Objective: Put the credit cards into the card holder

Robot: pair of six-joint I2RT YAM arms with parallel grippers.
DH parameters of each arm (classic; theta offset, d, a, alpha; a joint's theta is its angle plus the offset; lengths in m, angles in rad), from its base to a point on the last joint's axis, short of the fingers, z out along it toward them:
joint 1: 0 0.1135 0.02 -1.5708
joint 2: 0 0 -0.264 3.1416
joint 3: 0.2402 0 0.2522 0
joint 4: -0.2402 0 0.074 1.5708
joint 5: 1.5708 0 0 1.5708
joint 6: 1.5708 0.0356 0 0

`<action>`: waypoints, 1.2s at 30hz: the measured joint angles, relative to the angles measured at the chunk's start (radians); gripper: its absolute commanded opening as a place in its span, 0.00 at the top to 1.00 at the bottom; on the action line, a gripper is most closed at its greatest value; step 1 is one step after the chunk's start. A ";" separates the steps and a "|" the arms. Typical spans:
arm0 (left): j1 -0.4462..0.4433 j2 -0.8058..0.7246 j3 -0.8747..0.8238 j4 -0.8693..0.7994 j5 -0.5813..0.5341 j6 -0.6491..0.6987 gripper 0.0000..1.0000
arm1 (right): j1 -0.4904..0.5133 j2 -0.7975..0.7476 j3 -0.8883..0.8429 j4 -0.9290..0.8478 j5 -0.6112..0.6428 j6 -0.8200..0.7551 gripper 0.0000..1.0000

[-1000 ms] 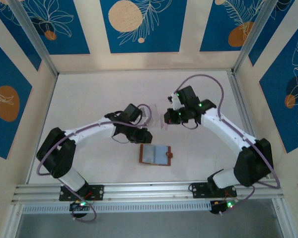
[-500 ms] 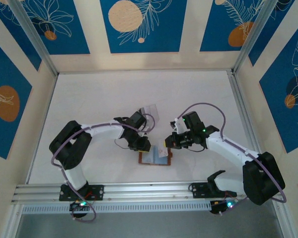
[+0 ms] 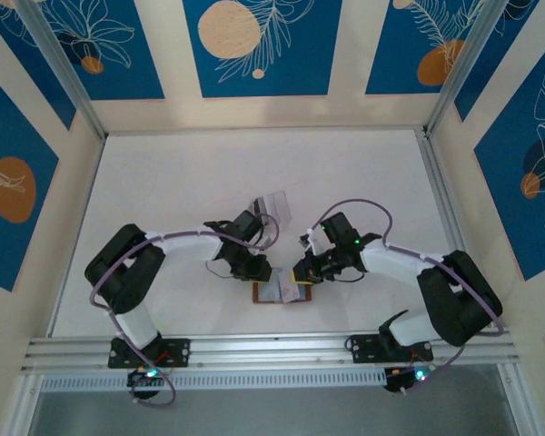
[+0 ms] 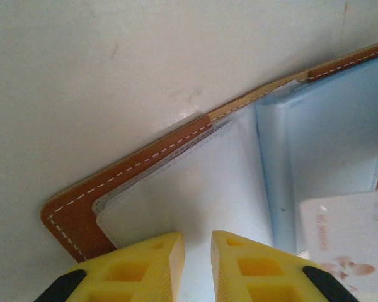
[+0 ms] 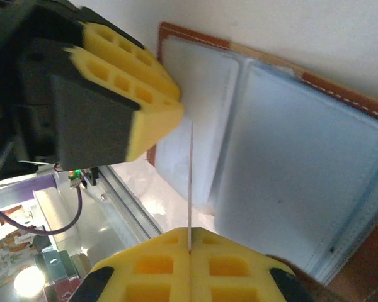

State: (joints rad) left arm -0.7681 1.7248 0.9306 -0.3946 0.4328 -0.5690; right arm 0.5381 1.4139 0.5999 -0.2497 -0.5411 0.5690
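The card holder (image 3: 282,293) lies open near the table's front, brown leather rim (image 4: 113,182) around bluish-grey pockets (image 5: 302,157). My left gripper (image 3: 261,272) is down over its left pocket, yellow fingers (image 4: 197,242) a narrow gap apart with nothing between them. My right gripper (image 3: 301,272) is shut on a thin credit card (image 5: 190,182). The card shows edge-on there, standing over the wallet's left pocket close beside the left gripper's fingers (image 5: 132,94). In the left wrist view that same card (image 4: 349,229) is pale with reddish marks at the lower right.
A clear slotted stand (image 3: 274,207) sits just behind the left arm's wrist. The aluminium rail (image 3: 272,350) runs along the front edge, close in front of the wallet. Patterned walls enclose the white table (image 3: 182,173), with free room at the back.
Both arms came forward and down to the wallet. The right gripper brought the card from mid-table to over the wallet; the left gripper moved onto the wallet's left half.
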 measured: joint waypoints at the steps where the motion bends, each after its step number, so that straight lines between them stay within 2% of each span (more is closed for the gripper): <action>1: 0.000 -0.002 -0.002 0.002 0.000 0.000 0.78 | 0.003 0.016 0.000 0.000 -0.002 0.000 1.00; 26: 0.000 -0.011 -0.023 0.033 0.000 -0.001 0.79 | 0.004 0.156 0.027 0.053 -0.069 0.000 1.00; 36: 0.000 -0.022 -0.037 0.048 -0.001 -0.005 0.79 | -0.023 0.285 0.094 0.087 -0.117 0.016 1.00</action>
State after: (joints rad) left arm -0.7681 1.7027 0.8932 -0.3470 0.4320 -0.5743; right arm 0.5152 1.6989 0.6937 -0.1623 -0.6582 0.5850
